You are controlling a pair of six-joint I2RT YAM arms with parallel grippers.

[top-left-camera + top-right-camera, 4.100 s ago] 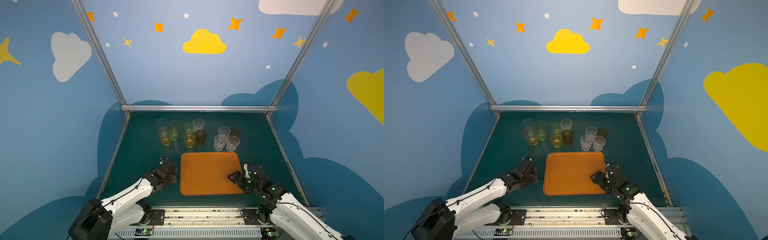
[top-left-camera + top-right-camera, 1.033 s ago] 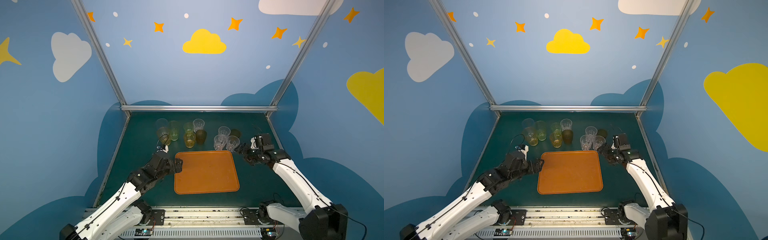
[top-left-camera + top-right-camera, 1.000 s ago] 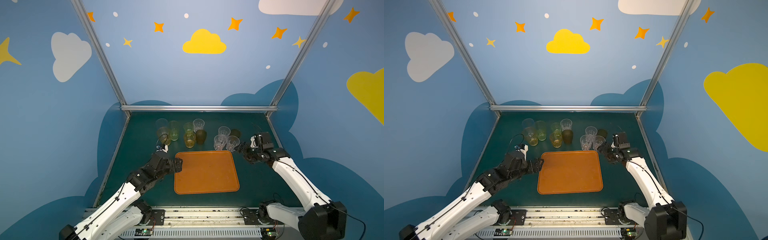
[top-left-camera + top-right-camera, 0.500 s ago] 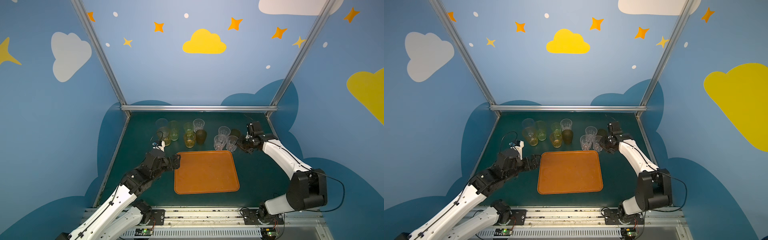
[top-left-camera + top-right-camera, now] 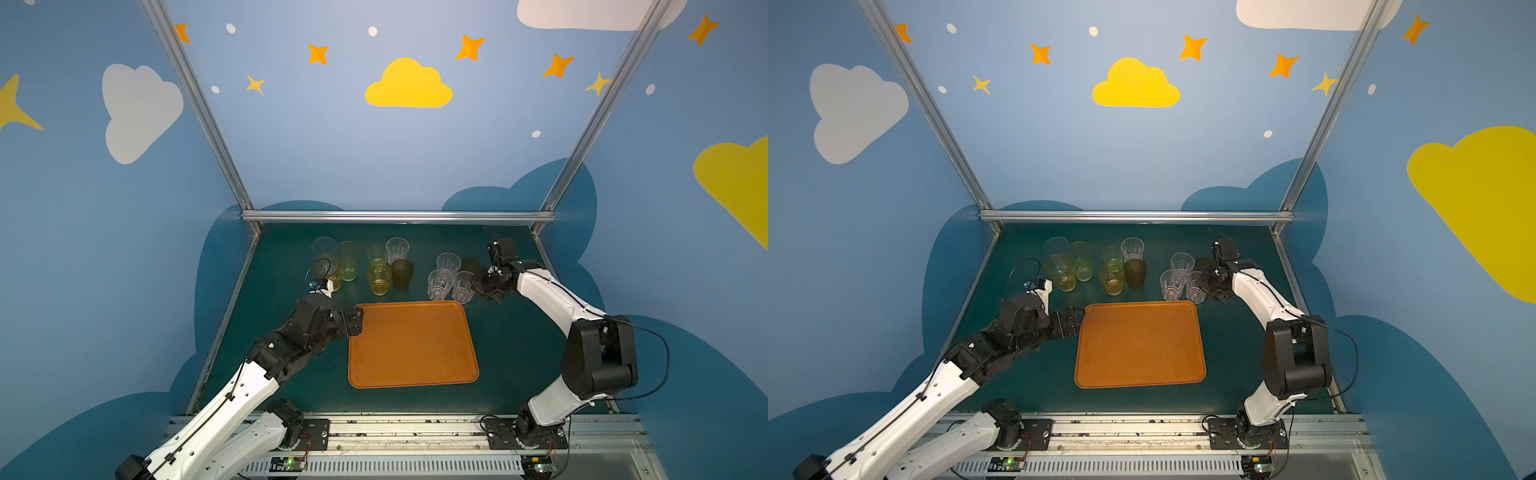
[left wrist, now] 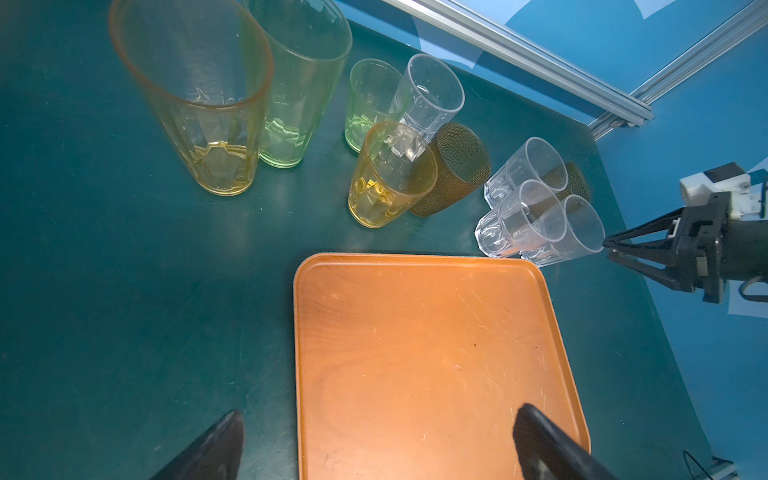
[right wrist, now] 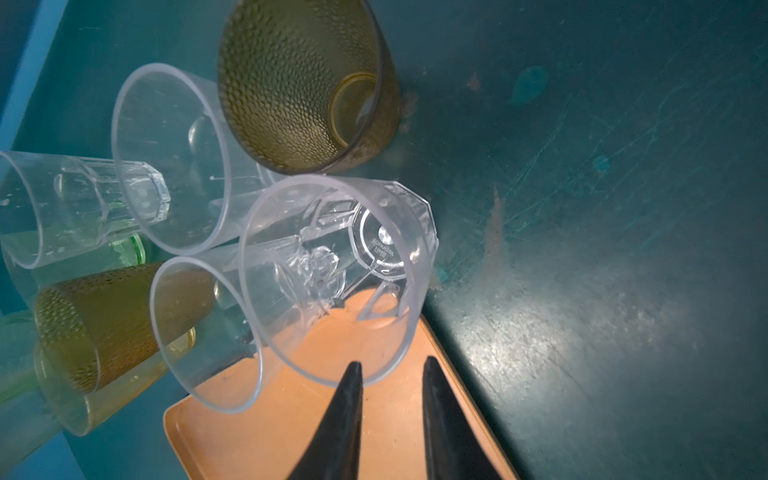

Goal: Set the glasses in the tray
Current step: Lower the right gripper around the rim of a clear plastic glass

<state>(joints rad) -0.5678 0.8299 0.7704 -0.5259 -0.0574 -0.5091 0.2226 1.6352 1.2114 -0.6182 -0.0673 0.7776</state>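
While the left arm (image 5: 291, 340) lies low and outstretched, the left pincer (image 6: 379, 413) spread wide astride the tray's (image 5: 411, 349) left edge, the right arm (image 5: 548, 295) bends at a raised elbow, forearm angled inward. The right pincer (image 7: 390, 365) straddles a clear glass's (image 7: 332, 257) rim, jaws narrowed; whether it grips cannot be told. The glasses (image 5: 380, 278) stand on the tabletop (image 5: 274, 270) just beyond the tray.

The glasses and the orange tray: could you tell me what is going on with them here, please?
The orange tray is empty; all the glasses stand on the green table behind it. The right hand has its fingers astride the rim of the nearest clear faceted tumbler, not clearly pinching it. The left hand hovers open and empty by the tray's far left corner.
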